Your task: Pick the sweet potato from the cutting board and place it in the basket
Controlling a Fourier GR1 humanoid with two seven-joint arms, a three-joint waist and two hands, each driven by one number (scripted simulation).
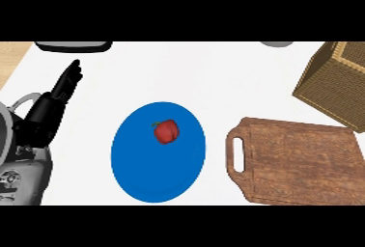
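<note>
Left robot hand (pixel 55 99) rests at left edge, fingers straight, holding nothing; right robot hand not in view. Cutting board (pixel 299 161) bare, no sweet potato visible. Basket (pixel 335 82) beyond, top right. Next: probably locate potato first.

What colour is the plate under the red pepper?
Solid blue, no pattern; the plate shows plainly in the head view, holding the red pepper.

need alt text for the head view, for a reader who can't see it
A wooden cutting board lies bare at right, a wicker basket behind it; no sweet potato shows. A red pepper sits on a blue plate at centre. The left hand rests open at left, fingers up.
</note>
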